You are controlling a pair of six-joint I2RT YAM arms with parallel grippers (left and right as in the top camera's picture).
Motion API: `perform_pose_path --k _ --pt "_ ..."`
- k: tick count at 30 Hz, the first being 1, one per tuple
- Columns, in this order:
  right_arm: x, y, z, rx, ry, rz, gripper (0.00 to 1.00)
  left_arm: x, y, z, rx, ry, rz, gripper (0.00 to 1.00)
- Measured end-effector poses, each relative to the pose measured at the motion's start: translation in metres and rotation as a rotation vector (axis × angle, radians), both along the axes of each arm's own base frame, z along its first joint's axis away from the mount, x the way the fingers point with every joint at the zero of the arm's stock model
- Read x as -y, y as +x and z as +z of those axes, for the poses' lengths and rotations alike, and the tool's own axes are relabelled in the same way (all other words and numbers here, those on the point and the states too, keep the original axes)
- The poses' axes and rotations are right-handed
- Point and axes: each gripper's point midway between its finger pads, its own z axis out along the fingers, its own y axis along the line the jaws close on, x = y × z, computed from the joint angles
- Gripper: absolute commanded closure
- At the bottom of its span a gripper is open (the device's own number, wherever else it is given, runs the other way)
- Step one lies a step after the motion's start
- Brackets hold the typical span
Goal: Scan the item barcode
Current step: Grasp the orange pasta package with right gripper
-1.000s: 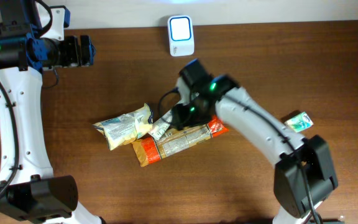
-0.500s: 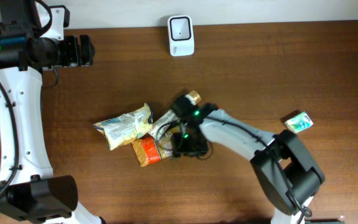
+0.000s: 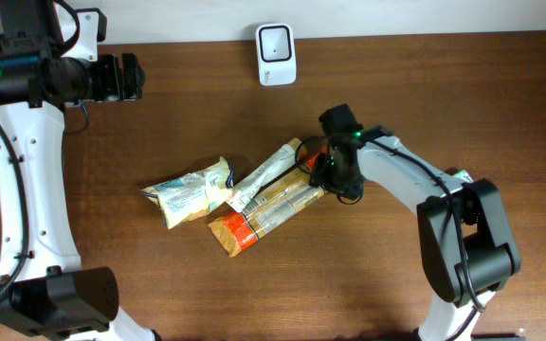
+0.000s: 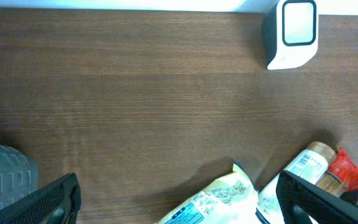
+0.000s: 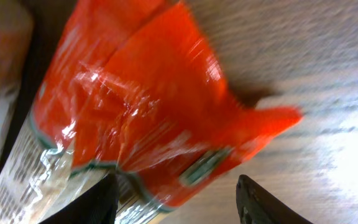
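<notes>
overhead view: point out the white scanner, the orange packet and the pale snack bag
white scanner (image 3: 276, 54): overhead view, on the middle of its casing.
orange packet (image 3: 265, 212): overhead view, on its printed middle section.
pale snack bag (image 3: 191, 192): overhead view, on the middle of the bag.

Table (image 3: 444, 104) is matt brown wood with fine grain, orange packet (image 5: 142, 118) and pale bag (image 3: 190, 192) are glossy crinkled plastic film, scanner (image 3: 276, 54) smooth white plastic.
</notes>
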Motion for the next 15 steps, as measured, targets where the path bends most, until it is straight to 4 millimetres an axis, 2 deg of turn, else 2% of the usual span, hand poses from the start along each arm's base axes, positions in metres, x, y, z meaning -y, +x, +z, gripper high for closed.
perform_pose_path --k 1,2,3,4,5,7,9,10,13,15 --pt "0.006 0.002 0.000 -0.006 0.010 0.003 0.39 0.000 0.000 0.000 0.000 0.000 0.000 0.01" --pt "0.015 0.005 -0.001 -0.009 0.012 0.005 0.34 0.000 0.000 0.000 0.000 0.000 0.000 0.01" --pt "0.031 0.009 0.000 -0.035 0.037 -0.013 0.33 0.000 0.000 0.000 0.000 0.000 0.000 0.01" --pt "0.037 0.009 0.002 -0.058 0.070 0.014 0.32 0.000 0.000 0.000 0.000 0.000 0.000 0.01" --pt "0.029 0.013 0.009 -0.053 0.143 0.080 0.32 0.000 0.000 0.000 0.000 0.000 0.000 0.01" --pt "0.003 0.013 0.027 -0.047 0.211 0.184 0.32 0.000 0.000 0.000 0.001 0.000 0.000 0.01" --pt "-0.069 0.007 0.062 0.020 0.272 0.411 0.32 0.000 0.000 0.000 0.001 0.000 0.000 0.01" --pt "-0.093 -0.007 0.067 0.022 0.268 0.490 0.32 0.000 0.000 0.000 0.001 0.000 0.000 0.01" --pt "-0.123 -0.014 0.062 0.102 0.159 0.600 0.32 0.000 0.000 0.000 0.001 0.000 0.000 0.01" --pt "-0.140 -0.021 0.049 0.136 0.093 0.670 0.30 0.000 0.000 0.000 0.000 0.000 0.000 0.01"
